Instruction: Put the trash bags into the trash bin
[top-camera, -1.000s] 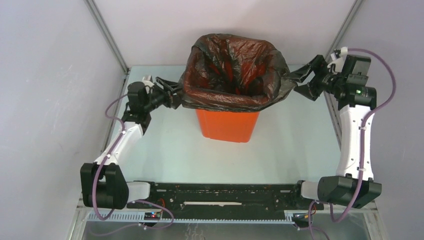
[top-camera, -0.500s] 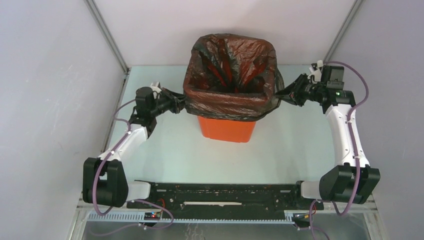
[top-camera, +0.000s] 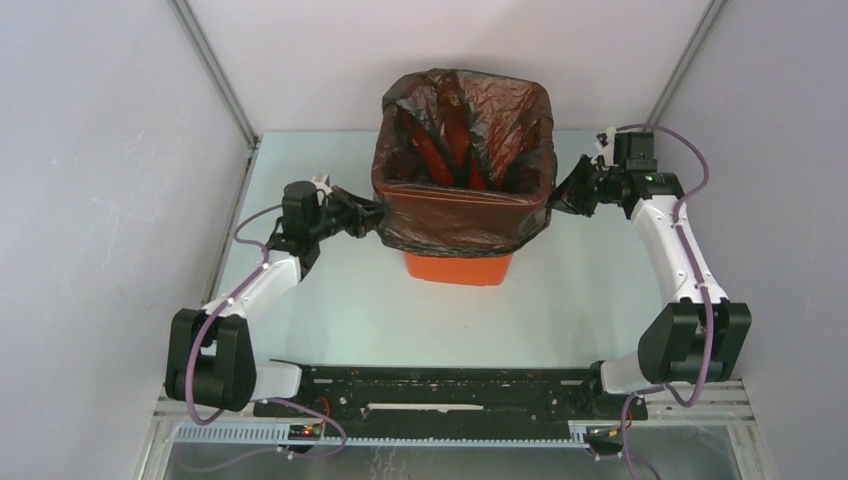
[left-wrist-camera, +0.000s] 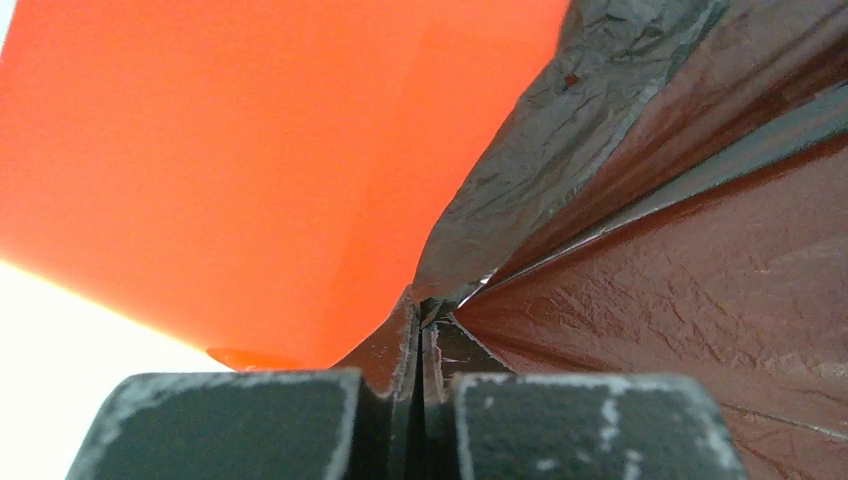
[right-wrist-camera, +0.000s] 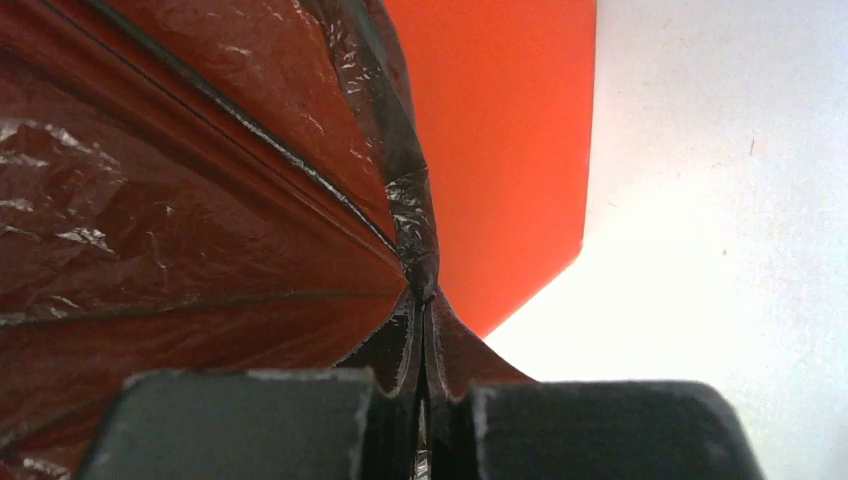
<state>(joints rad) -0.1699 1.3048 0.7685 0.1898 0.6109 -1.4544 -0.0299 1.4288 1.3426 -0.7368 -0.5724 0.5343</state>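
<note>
Both claws, left gripper (top-camera: 370, 214) and right gripper (top-camera: 562, 197), are pinched tight on the trash bag (top-camera: 455, 205), which already lines the trash bin (top-camera: 458, 268); probably just tugging its overhang down is left.

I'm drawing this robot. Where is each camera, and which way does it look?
Top external: above and behind the arm bases, looking down on the table, trash bin and trash bag; both arms show.
Left wrist: on the left arm, facing the bin's side; left gripper shut on the bag.
Right wrist: on the right arm, facing the bin's other side; right gripper shut on the bag.
Both wrist views share bag and bin.
</note>
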